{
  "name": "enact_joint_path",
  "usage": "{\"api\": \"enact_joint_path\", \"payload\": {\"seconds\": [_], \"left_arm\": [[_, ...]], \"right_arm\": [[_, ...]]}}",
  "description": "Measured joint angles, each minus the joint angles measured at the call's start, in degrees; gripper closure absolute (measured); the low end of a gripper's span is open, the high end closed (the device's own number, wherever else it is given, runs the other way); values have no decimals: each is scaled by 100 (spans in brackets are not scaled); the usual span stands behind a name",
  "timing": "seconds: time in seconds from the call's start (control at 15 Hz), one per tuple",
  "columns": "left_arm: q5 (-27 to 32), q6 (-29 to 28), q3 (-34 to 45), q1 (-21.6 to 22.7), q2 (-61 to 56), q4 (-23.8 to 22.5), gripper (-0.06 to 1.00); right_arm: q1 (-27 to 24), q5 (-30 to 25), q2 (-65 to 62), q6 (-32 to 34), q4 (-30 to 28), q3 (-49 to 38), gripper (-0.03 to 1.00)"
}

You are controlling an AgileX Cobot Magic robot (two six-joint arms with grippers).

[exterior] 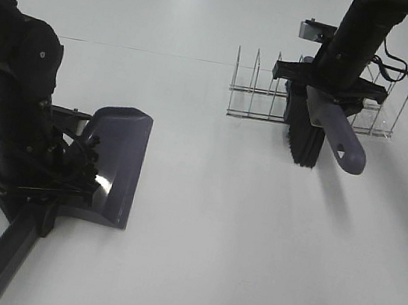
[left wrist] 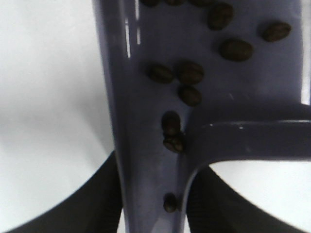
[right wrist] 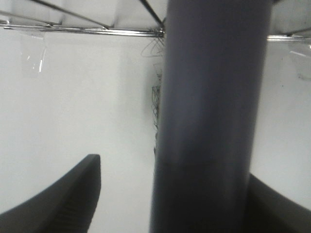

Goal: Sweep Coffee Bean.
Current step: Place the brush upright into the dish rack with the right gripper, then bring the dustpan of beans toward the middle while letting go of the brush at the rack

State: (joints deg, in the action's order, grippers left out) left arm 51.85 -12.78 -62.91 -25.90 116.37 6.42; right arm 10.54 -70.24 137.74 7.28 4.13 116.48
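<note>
A plain white table (exterior: 197,238) fills the view — evenly lit, soft shadows, a dark strip at its far-right corner.

Bright overhead light, soft shadows, blurred wrist views.

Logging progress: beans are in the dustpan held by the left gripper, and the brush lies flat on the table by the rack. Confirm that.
Not quite. The brush isn't lying flat; the exterior high view shows it bristles-down at the right gripper. The coffee beans are in the dustpan, held by the left gripper.
</note>
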Motion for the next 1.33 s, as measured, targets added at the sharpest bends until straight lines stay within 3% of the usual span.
{"api": "enact_joint_path", "payload": {"seconds": [0.87, 1.33], "left_arm": [[-69, -315, -29, 0, 6, -11, 62], [-63, -338, -607, 201, 258, -223, 62]], "right_arm": [[0, 29, -837, -155, 0, 63, 35], [0, 29, -837, -155, 0, 63, 36]]}}
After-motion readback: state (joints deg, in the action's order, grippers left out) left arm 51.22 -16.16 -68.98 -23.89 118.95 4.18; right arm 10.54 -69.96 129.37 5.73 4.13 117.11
